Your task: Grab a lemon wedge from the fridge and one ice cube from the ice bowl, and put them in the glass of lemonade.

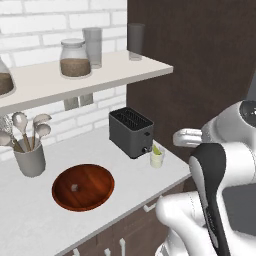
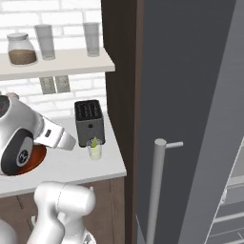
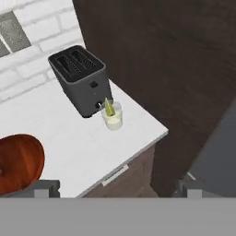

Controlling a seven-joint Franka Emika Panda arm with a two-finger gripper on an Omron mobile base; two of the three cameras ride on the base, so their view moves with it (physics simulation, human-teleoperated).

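The glass of lemonade (image 1: 157, 159) (image 2: 95, 152) (image 3: 113, 118) stands on the white counter just in front of the toaster, with a lemon wedge (image 1: 156, 149) (image 3: 109, 107) sticking out of it. The reddish-brown ice bowl (image 1: 82, 186) (image 3: 18, 161) sits left of the glass and holds one small ice cube (image 1: 75, 188). The grey fridge (image 2: 190, 95) rises at the right, its bar handle (image 2: 157, 190) near me. My gripper (image 3: 117, 190) hangs open above the counter's front edge, fingertips (image 3: 46, 188) wide apart and nothing between them.
A dark toaster (image 1: 131, 132) (image 3: 83, 83) stands behind the glass. A grey utensil cup (image 1: 30, 160) stands at the left. A shelf (image 1: 85, 77) above carries a jar and tall grey glasses. A dark brown cabinet (image 3: 156, 55) walls the counter's right end.
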